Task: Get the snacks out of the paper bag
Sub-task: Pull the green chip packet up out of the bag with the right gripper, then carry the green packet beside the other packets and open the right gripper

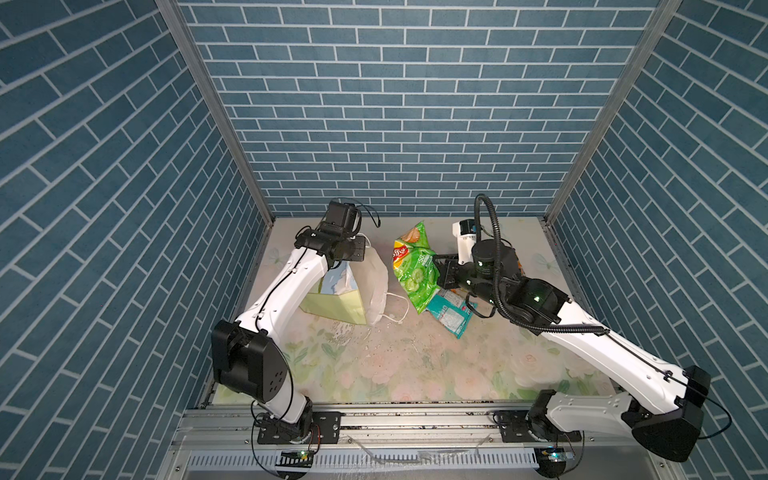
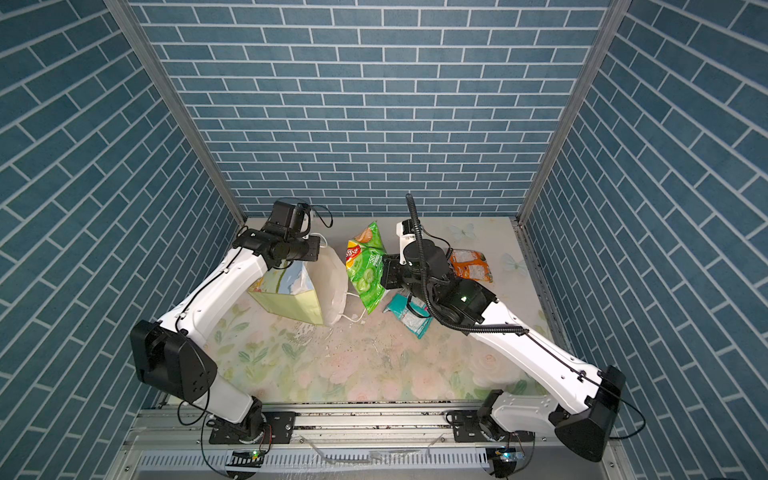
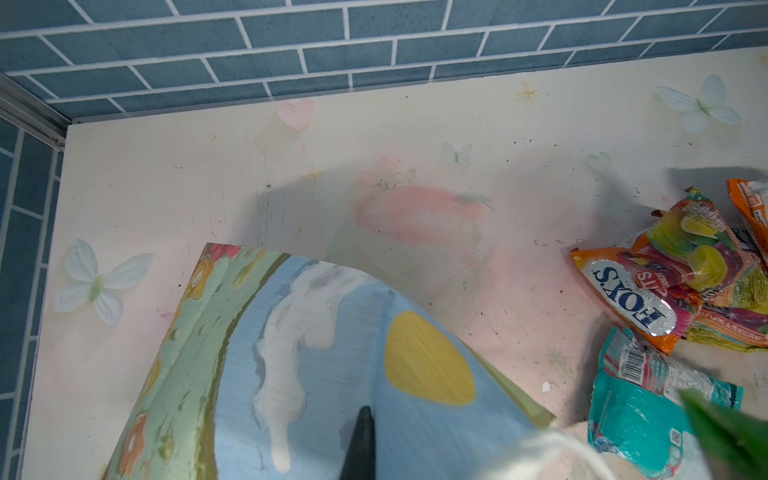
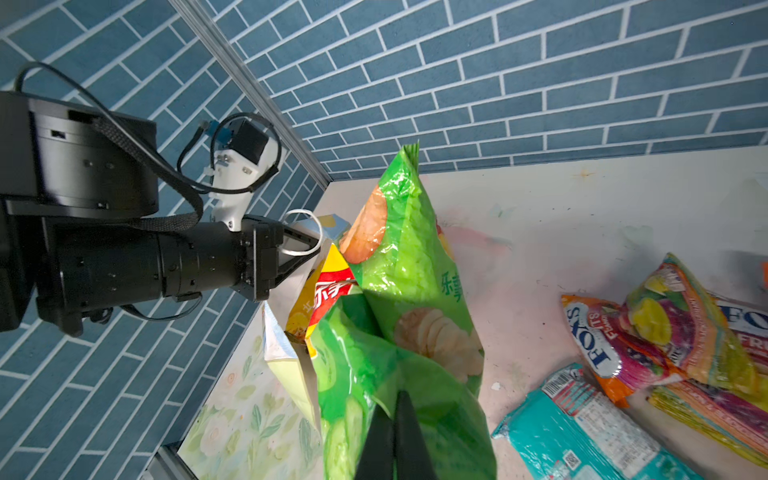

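1. The left pincer (image 4: 313, 246) is clamped on the rim of the paper bag (image 1: 332, 301). The bag is the biggest thing here and lies tipped on the table (image 1: 415, 370), its white mouth toward the middle. That grip should stay firm so the bag cannot drag.
2. The right pincer (image 4: 397, 405) is pinched shut on the green crisp bag (image 1: 415, 274), which hangs just beside the mouth and looks clear of it. The best course is to carry it sideways and set it down before letting go.
3. The teal packet (image 1: 451, 316) and orange packets (image 2: 469, 266) lie out on the table, right of the bag.
4. The right wrist view shows the cord handle (image 4: 305, 211) looped by the left jaws. No view looks into the bag, so I cannot tell what remains inside.
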Tool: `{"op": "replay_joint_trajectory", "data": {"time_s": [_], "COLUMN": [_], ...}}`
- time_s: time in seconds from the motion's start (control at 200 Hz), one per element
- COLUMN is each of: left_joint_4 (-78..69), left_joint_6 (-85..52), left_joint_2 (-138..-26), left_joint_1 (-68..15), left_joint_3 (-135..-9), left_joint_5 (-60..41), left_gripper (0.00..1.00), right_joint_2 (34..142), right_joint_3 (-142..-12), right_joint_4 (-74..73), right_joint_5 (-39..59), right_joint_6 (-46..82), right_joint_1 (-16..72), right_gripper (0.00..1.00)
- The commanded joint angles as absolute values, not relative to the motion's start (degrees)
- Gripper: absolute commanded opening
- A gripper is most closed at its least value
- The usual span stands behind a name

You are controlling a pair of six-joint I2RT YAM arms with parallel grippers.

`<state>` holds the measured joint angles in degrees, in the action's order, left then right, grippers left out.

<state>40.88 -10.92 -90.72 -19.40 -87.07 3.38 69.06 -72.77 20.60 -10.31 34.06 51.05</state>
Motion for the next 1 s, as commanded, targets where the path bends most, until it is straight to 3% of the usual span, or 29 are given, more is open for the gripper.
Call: {"op": "replay_joint_trajectory", "data": {"time_s": [0.0,0.25,0.67,0.995], "left_joint_4": [40.9,40.0,38.3,37.7], "left_joint_6": [-10.4,-10.8,-11.7,-11.3], "left_joint_2": [-90.8,-89.9,-88.9,-88.7], "left_joint_1": [-18.9,-18.5,-18.2,-18.0], "left_joint_3": [-86.5,-86.1,-85.4,-85.1], "left_joint_5": [3.8,1.7,-1.5,-1.7], "left_gripper": [0.00,0.00,0.00,0.00], "right_joint_2": [66.2,65.0,58.7,60.2], "right_joint_3": [-72.6,-67.8,-60.3,-61.4], "right_joint_4": [23.4,25.1,34.8,45.0], "right_joint_5": [-12.9,-11.8,-20.1,-26.2], "right_joint_6": [32.3,35.0,34.5,30.7], "right_joint_1": [49.4,42.8,34.9,25.9], "right_gripper": [0.00,0.00,0.00,0.00]}}
